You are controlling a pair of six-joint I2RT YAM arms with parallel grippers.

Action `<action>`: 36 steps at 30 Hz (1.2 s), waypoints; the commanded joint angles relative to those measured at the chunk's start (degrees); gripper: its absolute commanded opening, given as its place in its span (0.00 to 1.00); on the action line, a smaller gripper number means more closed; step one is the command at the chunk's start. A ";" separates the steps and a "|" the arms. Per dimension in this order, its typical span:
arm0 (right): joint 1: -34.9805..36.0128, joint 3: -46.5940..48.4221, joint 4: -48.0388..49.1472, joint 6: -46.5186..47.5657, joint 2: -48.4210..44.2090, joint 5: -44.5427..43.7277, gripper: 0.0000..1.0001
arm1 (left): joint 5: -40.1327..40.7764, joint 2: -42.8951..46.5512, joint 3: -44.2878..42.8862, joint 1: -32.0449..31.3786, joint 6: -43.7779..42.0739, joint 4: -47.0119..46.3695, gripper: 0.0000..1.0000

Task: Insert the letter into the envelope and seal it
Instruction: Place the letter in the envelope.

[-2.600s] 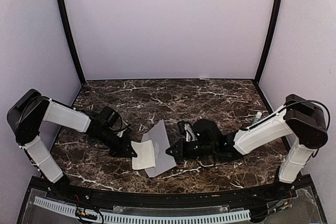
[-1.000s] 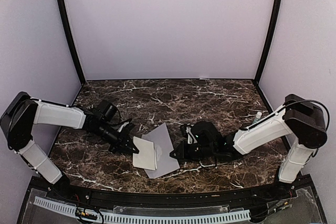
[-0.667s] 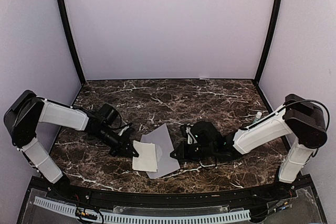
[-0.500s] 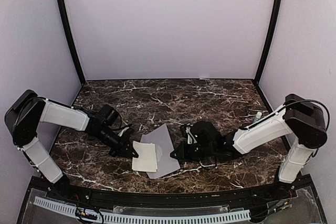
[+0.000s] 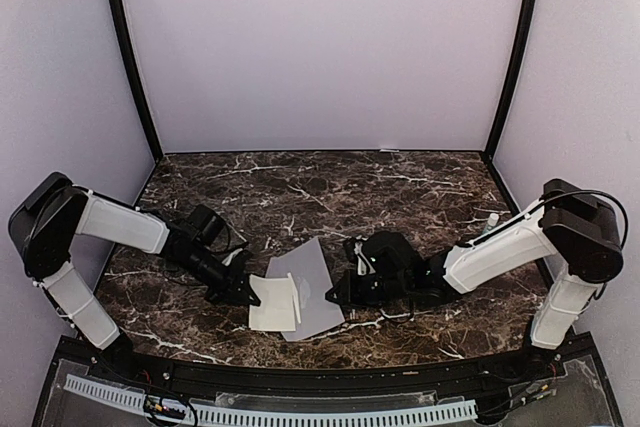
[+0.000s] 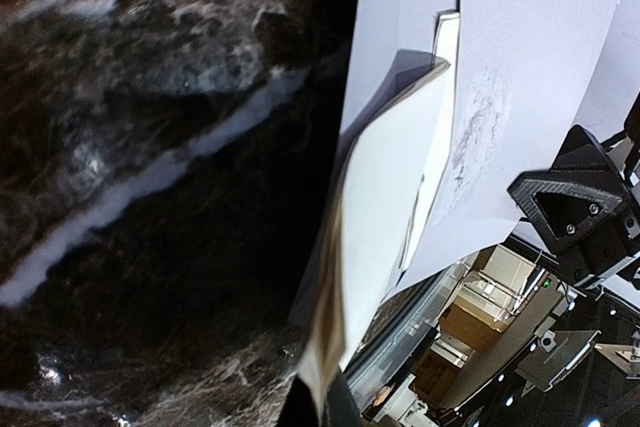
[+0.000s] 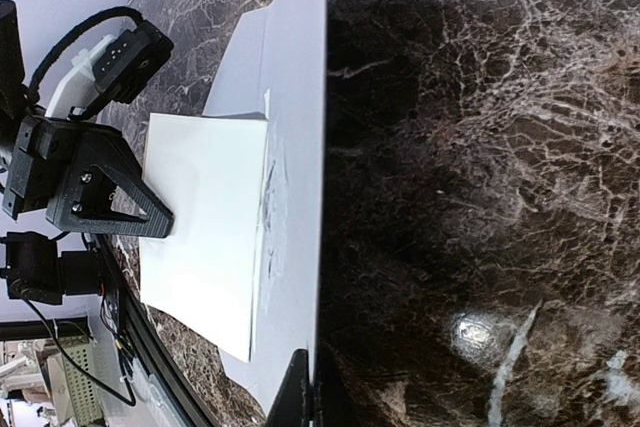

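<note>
The left gripper (image 5: 243, 292) is pinching the folded letter (image 5: 272, 304) by its edge over the envelope (image 5: 315, 279), while the right gripper (image 5: 329, 295) is clamping the envelope's opposite edge.

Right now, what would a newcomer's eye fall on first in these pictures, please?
The folded cream letter lies over the pale grey envelope near the front edge of the dark marble table. The left gripper pinches the letter's left side; the right gripper is shut on the envelope's right edge.

No legible text or markings
</note>
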State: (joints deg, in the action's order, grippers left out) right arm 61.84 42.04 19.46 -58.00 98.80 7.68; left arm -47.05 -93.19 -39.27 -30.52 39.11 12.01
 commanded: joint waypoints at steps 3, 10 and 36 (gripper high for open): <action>-0.09 1.46 -1.24 1.54 0.65 -0.53 0.00 | -0.47 0.29 -0.78 -0.24 0.27 -1.07 0.00; -0.10 1.39 -1.56 1.92 0.34 -0.56 0.00 | -0.76 -1.72 -2.77 -0.24 -0.28 -0.67 0.00; 0.09 1.53 -0.49 3.15 0.84 1.10 0.00 | -4.42 -1.24 -2.64 1.08 6.62 -10.35 0.00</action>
State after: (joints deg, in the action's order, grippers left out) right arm 61.76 42.52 19.05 -55.96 98.80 7.44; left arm -50.98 -96.53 -42.24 -30.13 43.77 6.17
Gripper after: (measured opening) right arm 0.005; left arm 0.005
